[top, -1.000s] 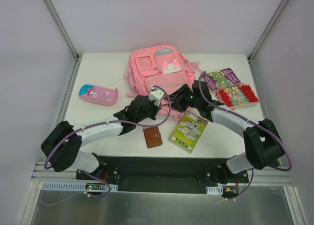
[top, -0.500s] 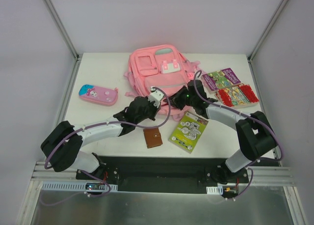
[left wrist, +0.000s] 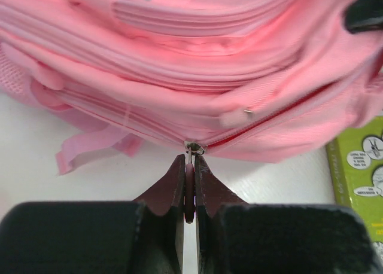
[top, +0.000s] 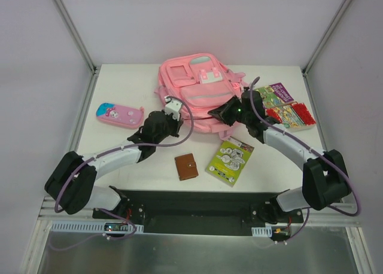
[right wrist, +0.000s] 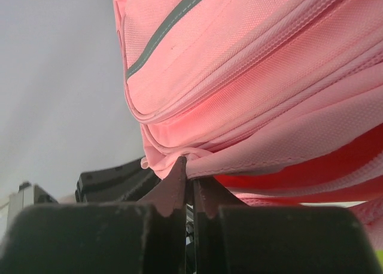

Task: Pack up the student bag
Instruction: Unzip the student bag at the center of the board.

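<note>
The student bag (top: 200, 88), a pink backpack, lies at the back middle of the table. My left gripper (top: 178, 119) is at its near-left edge. In the left wrist view it (left wrist: 190, 161) is shut on the dark zipper pull (left wrist: 190, 187), with the metal slider (left wrist: 194, 147) right at the fingertips and a partly opened zip running off to the right. My right gripper (top: 218, 113) is at the bag's near-right edge. In the right wrist view it (right wrist: 191, 169) is shut on a fold of the bag's pink fabric (right wrist: 239, 160), holding that edge up.
A pink cartoon pencil case (top: 119, 115) lies at the left. A brown wallet (top: 186, 166) and a green book lie near the front. Two books (top: 272, 96) (top: 290, 116) sit at the right.
The right gripper closed on the bag's edge and lifted it up and slightly back. The left gripper moved left with the zipper pull. The bag shifted slightly backward.
</note>
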